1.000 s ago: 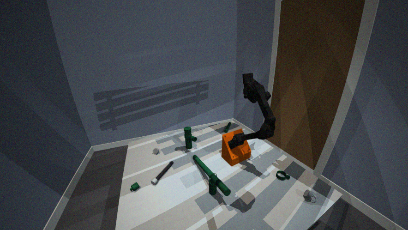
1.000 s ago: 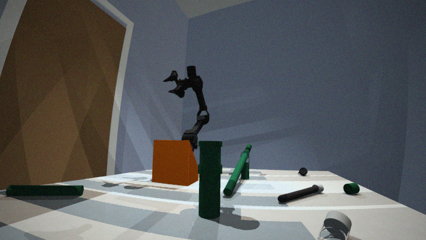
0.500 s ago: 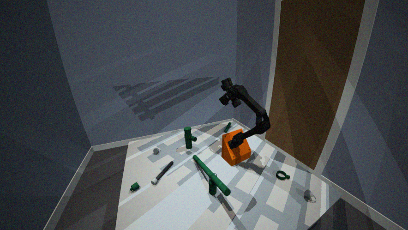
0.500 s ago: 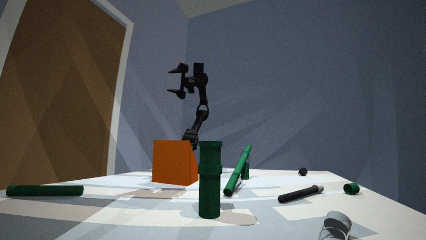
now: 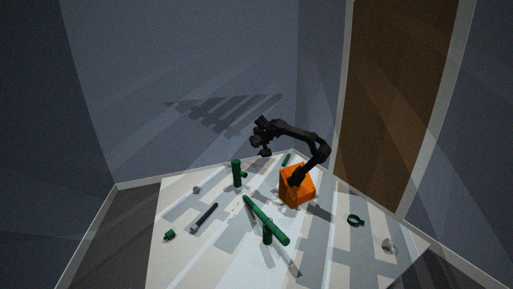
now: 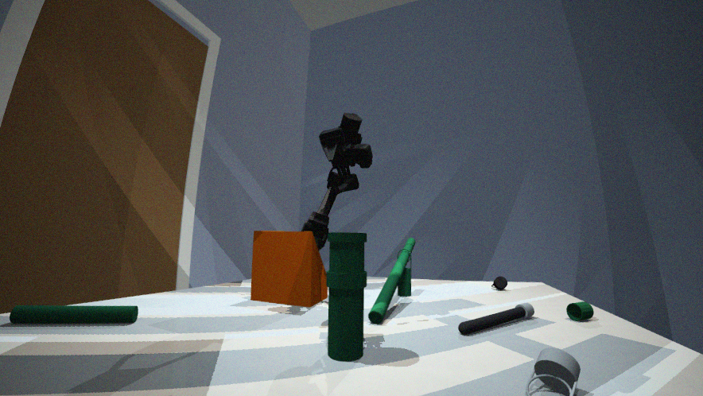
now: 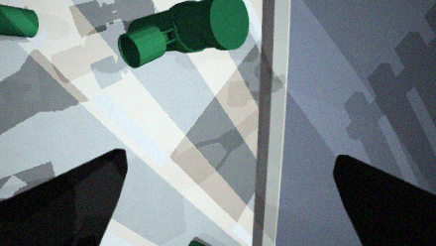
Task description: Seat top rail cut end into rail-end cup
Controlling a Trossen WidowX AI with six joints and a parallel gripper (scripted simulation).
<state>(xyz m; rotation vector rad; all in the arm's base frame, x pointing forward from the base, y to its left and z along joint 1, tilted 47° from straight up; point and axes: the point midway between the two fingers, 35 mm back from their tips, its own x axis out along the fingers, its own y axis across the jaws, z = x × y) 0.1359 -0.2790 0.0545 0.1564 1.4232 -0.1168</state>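
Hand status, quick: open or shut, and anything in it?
Hand: open, fingers wide apart, nothing between them, clear of the top rail.
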